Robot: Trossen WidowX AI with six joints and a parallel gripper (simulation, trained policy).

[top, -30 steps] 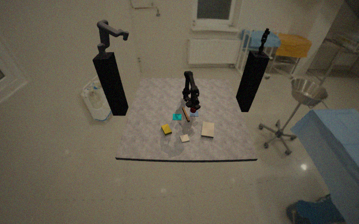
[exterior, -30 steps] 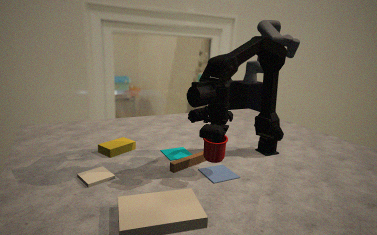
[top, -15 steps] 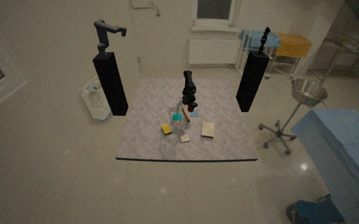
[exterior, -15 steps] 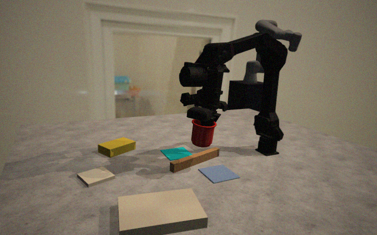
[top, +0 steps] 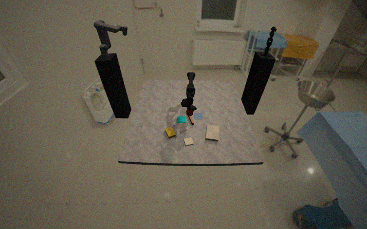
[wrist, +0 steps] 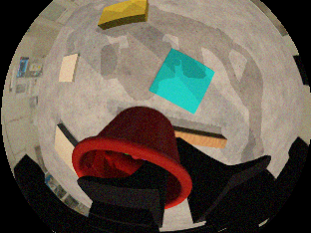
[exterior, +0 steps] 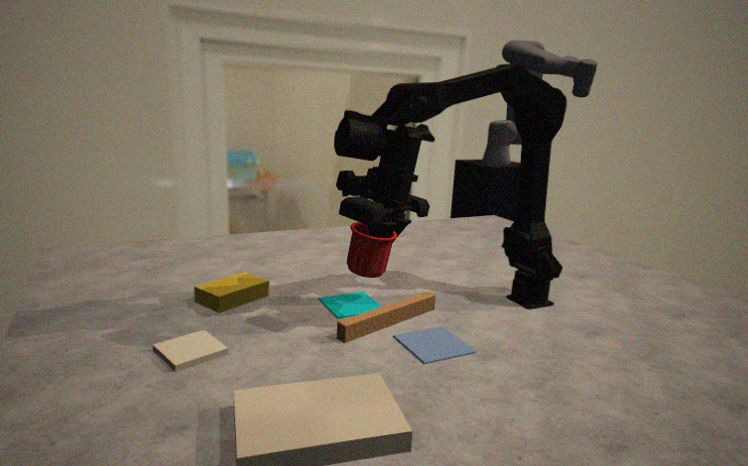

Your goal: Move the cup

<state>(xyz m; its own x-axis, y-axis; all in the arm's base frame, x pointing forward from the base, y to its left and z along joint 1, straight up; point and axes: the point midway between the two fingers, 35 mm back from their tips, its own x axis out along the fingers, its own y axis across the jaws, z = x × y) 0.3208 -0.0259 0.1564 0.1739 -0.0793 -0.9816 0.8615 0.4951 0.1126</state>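
The red cup (top: 190, 112) (exterior: 369, 254) (wrist: 142, 126) is in the air, tilted a little. My gripper (exterior: 387, 229) (wrist: 170, 141) is shut on the cup's wall at the rim, with one finger inside. A small bit of green and pink shows inside the cup in the wrist view; most of the inside is hidden, so I cannot count the marbles. The teal pad (top: 181, 119) (exterior: 349, 303) (wrist: 184, 82) lies bare on the table. The blue pad (top: 198, 116) (exterior: 434, 344) is also bare and is not visible in the wrist view.
A wooden bar (top: 191, 120) (exterior: 385, 316) (wrist: 201, 139) lies between the pads. A yellow block (top: 170, 132) (exterior: 231, 291) (wrist: 125, 15), a small beige tile (top: 188, 141) (exterior: 190, 349) (wrist: 69, 68) and a large beige slab (top: 212, 132) (exterior: 318, 413) (wrist: 64, 146) lie farther out on the table.
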